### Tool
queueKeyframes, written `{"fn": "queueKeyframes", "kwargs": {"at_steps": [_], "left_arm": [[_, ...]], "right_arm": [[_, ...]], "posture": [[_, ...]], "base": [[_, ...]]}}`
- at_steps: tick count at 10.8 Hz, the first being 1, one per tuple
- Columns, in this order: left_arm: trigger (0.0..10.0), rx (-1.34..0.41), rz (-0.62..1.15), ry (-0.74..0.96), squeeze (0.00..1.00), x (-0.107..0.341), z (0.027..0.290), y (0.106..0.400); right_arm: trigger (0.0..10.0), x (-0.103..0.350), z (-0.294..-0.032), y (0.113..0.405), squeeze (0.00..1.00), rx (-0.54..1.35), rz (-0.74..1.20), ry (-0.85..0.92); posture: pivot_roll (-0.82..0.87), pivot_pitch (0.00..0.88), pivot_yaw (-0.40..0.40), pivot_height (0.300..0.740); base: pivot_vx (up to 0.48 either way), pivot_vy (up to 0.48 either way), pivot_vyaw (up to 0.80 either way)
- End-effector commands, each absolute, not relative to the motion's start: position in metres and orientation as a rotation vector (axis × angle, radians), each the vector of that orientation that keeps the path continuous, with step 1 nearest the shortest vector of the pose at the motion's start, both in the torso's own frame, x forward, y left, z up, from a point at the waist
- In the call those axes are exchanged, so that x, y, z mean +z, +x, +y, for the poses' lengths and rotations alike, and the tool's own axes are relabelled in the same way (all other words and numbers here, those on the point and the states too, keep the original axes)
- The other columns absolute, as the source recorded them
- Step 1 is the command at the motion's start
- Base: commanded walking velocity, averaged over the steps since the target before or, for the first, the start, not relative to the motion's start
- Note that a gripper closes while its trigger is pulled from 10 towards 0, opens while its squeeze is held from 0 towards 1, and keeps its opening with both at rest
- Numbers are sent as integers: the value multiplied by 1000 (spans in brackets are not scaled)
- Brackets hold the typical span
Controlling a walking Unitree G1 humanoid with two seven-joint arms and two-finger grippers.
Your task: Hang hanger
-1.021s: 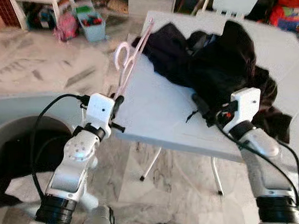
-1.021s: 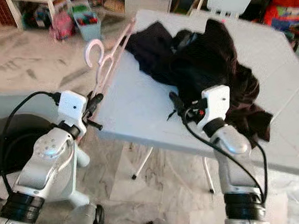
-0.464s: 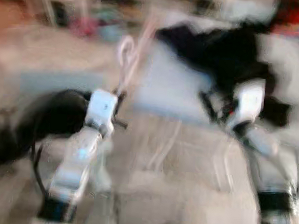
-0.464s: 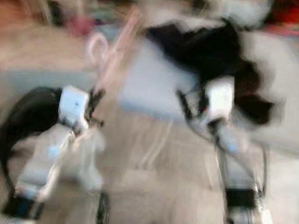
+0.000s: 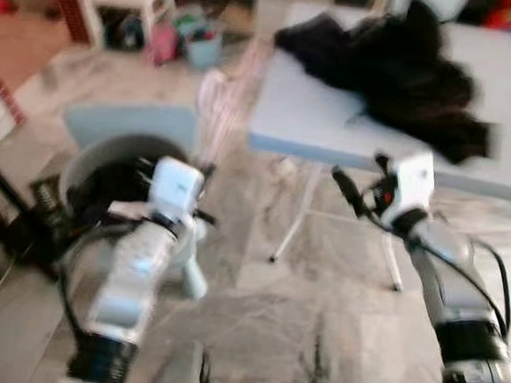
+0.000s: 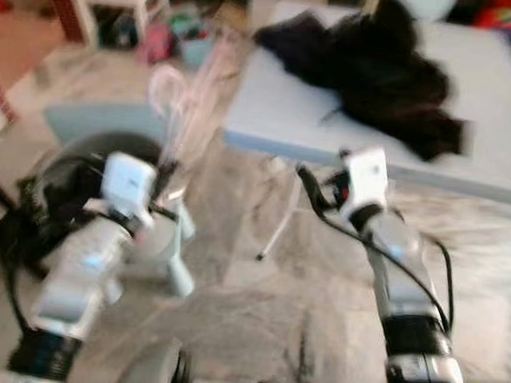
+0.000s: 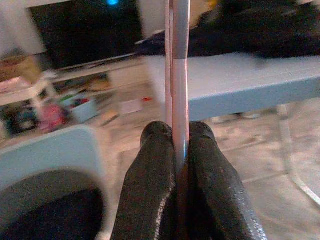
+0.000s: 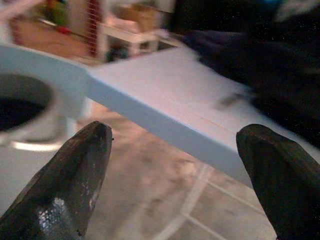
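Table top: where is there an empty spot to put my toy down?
The table is bare along its near edge and left corner, in front of the dark clothes. The back middle is crowded by that pile. The table's right side beyond the pile also looks bare, though it is blurred.

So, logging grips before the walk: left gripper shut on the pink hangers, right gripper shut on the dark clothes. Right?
Not quite. The right gripper is open and holds nothing, as the right wrist view shows; the dark clothes lie on the table. The left gripper is shut on the pink hangers.

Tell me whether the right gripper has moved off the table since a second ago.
Yes. The right gripper was over the table beside the clothes; now it hangs off the near edge, over floor.
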State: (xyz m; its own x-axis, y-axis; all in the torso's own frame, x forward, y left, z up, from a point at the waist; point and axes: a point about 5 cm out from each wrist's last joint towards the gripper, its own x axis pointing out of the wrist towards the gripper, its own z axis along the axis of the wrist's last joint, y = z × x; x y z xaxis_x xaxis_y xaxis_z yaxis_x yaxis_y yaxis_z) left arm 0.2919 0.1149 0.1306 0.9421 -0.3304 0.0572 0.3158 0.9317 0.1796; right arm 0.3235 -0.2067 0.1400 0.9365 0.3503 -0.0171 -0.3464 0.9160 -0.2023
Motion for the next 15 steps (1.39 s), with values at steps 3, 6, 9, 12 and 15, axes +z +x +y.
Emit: {"fn": "queueKeyframes", "kwargs": {"at_steps": [3,6,9,12,15], "left_arm": [[10000,-366,-60,205,0,126,116,291],[10000,-645,59,357,0,101,120,283],[10000,-920,299,473,0,75,138,271],[10000,-1107,336,538,0,63,135,255],[10000,-1223,281,531,0,62,123,246]], "right_arm": [[10000,131,-214,320,0,307,-19,-212],[10000,113,-214,308,0,418,32,-325],[10000,112,-213,301,0,611,29,-537],[10000,117,-243,284,0,1026,262,-799],[10000,123,-258,281,0,1208,440,-804]], "posture": [[-43,67,-44,740],[-46,66,-48,740],[-45,70,-42,740],[-61,67,-51,740],[-66,63,-52,740]], "base": [[-110,0,0],[0,0,0],[0,0,0],[0,0,0],[0,0,0]]}}
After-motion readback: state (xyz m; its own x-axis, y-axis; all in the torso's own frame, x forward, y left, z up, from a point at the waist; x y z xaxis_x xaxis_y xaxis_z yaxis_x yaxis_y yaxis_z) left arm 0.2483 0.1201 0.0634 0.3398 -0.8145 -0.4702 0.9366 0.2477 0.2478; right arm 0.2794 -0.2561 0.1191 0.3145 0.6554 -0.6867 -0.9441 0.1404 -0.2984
